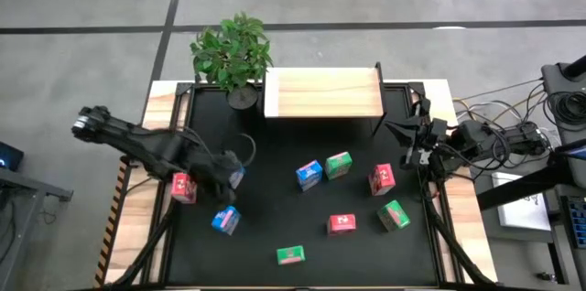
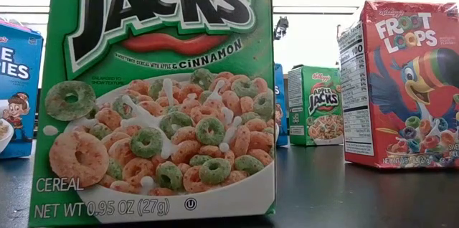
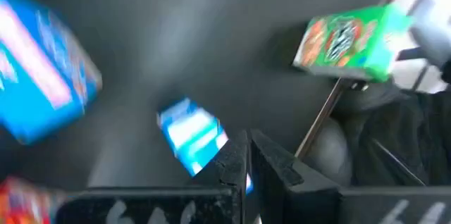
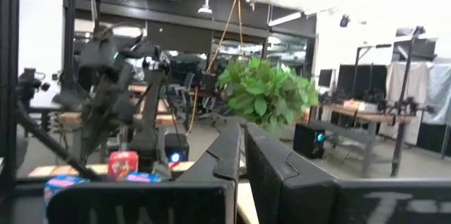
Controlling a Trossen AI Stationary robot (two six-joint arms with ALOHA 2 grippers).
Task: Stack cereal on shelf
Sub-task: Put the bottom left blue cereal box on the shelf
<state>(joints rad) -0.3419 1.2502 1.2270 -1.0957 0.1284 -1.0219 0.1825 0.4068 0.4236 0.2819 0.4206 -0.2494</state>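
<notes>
Nearest the low camera stands a green Apple Jacks box (image 2: 154,92), upright on the black table top (image 1: 275,154), with a red Froot Loops box (image 2: 405,84) to its side and another green box (image 2: 314,106) farther back. You have not begun stacking: the shelf (image 1: 322,92) carries nothing, and every cereal box you can see from above is on the table.

Your left gripper (image 1: 227,181) has its fingers pressed together and holds nothing. It hangs low over the table's left part. A blue box (image 1: 225,221) lies just in front of it, toward the near edge, and a red box (image 1: 183,187) just to its outer side. A blue box (image 1: 309,175) and a green one (image 1: 338,165) stand together farther toward the middle. The shelf is well beyond the fingertips, at the far edge beside the potted plant (image 1: 234,51).

Your right gripper (image 1: 399,133) waits at the right edge, fingers pressed together and empty; a red box (image 1: 382,179) stands near it.

All the lifting remains, as I judge it.
</notes>
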